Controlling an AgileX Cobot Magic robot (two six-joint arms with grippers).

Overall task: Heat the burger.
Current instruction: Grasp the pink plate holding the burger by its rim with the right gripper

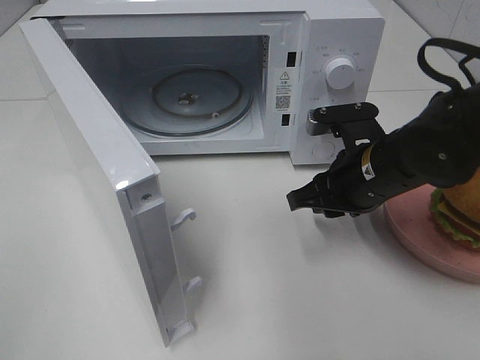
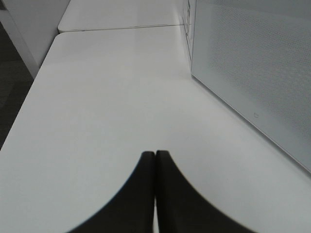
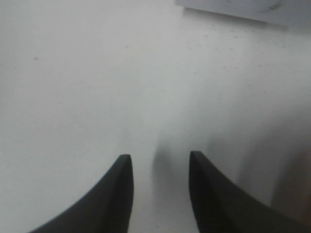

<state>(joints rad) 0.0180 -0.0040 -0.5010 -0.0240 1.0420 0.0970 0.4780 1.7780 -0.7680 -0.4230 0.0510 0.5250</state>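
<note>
Leftmost, the left gripper (image 2: 155, 154) hangs low over the white table (image 1: 262, 300) with its two dark fingers pressed together and nothing between them; the dotted outer face of the microwave door (image 1: 97, 187) stands just beside it. That door is swung wide open toward the front, its two white latch hooks (image 1: 184, 217) sticking out from its edge. Next comes the white microwave (image 1: 330, 45) itself, its cavity lit and holding only the round glass turntable (image 1: 199, 97). On the control panel sits a white dial (image 1: 341, 73), with a second knob lower down partly hidden behind the arm. In front of the panel, the right gripper (image 1: 298, 199) points toward the open door, close above the table, its fingers spread apart with only bare tabletop showing in the gap. Farthest right, near the table's edge, the burger (image 1: 454, 214) rests on a pink speckled plate (image 1: 427, 240), partly covered by the black right arm and cut off by the frame; its lettuce and bun are visible.
</note>
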